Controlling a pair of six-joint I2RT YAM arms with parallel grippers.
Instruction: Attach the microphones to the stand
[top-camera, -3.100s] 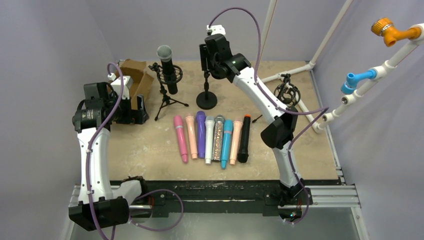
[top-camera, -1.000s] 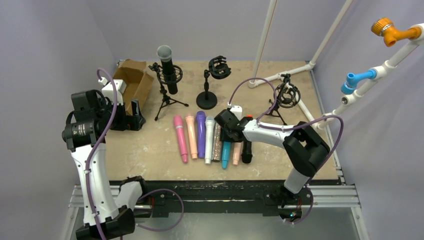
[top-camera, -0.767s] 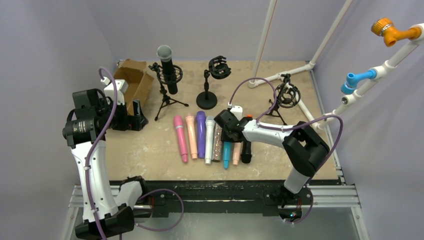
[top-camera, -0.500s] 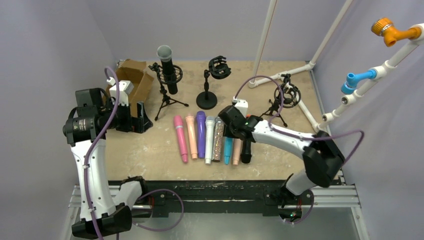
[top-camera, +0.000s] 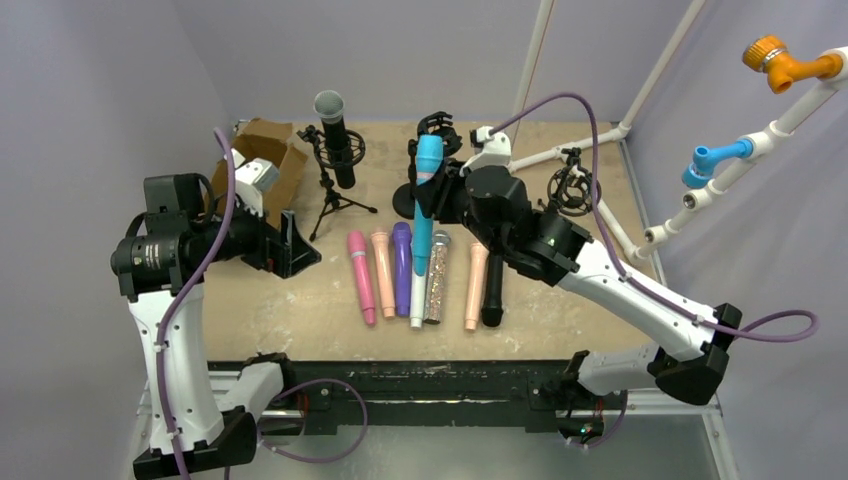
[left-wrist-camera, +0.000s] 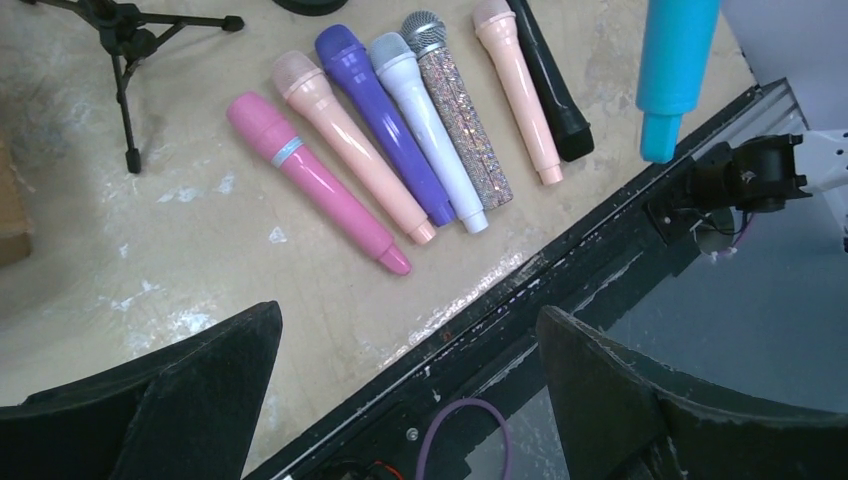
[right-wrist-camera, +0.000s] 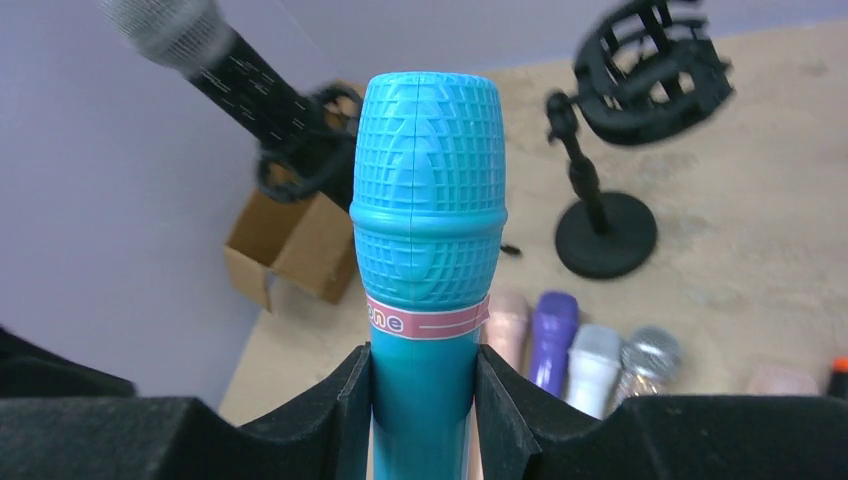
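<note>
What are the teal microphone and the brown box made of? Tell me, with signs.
The teal microphone: probably moulded plastic, semi-matte; its grille is a solid moulded grid with a centre seam. The brown box: apparently cardboard, matte; folded open flaps and raw brown colour.

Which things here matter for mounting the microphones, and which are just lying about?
Job: teal plastic stick microphone in the right pincer; row of seven coloured stick microphones lying flat; black round-base stand with empty clip; black tripod stand with empty clip; black tripod stand holding a black microphone.
Lying about: brown cardboard box; white pipe frame; blue nozzle; orange nozzle.
</note>
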